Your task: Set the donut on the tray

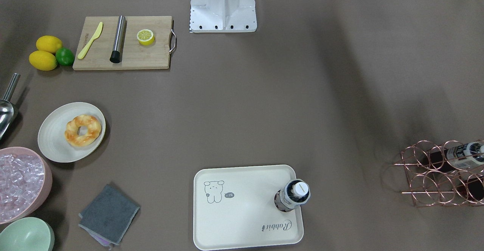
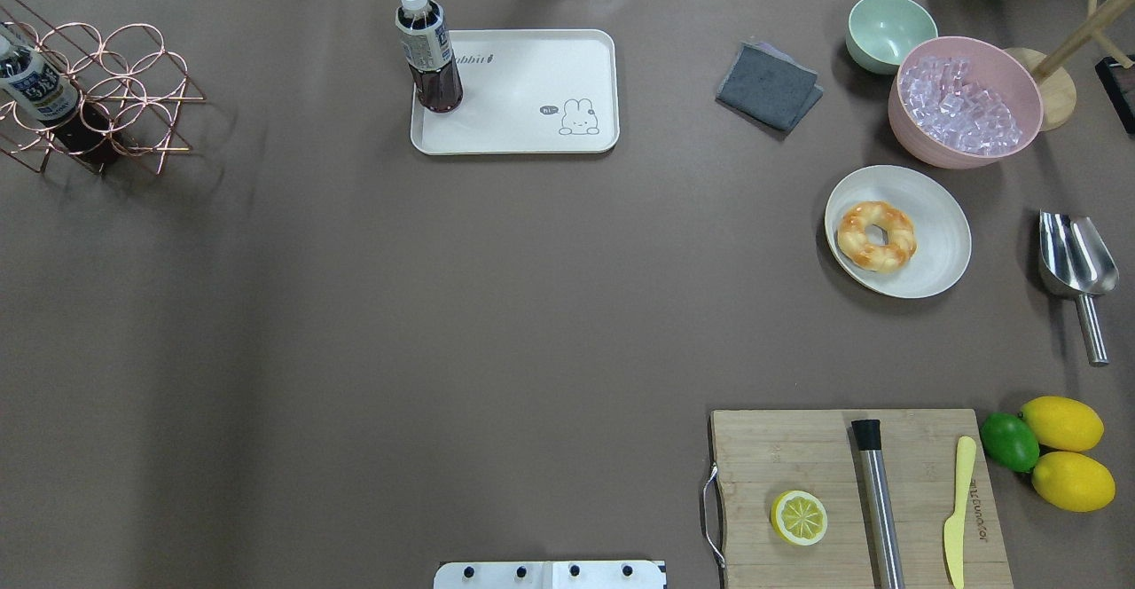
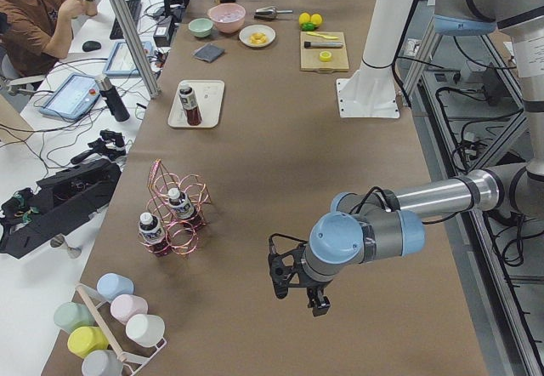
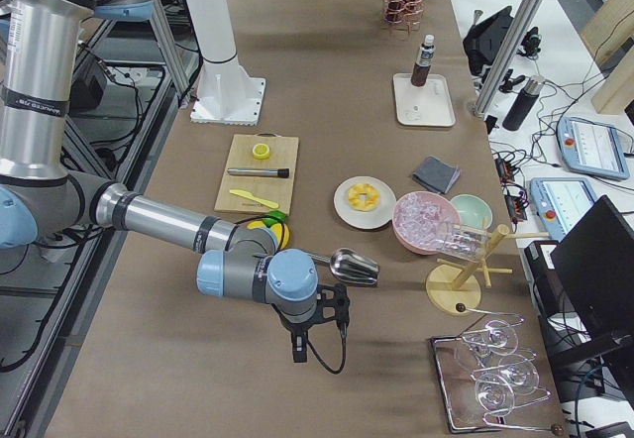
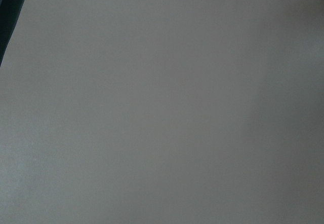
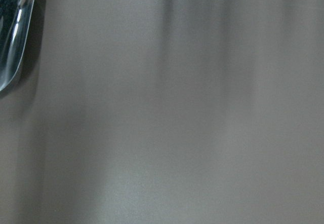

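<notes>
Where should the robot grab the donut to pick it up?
Probably from straight above, pinching the donut across its outer edges. It lies flat on the round plate, its centre hole looks too small to reach into, and the plate's raised rim would likely get in the way of a sideways approach.

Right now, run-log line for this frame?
phase: pre-grasp | donut: on plate | tray: bottle at middle of one short edge | left end effector: far from donut, state unclear | right end effector: near scoop, state unclear
</notes>
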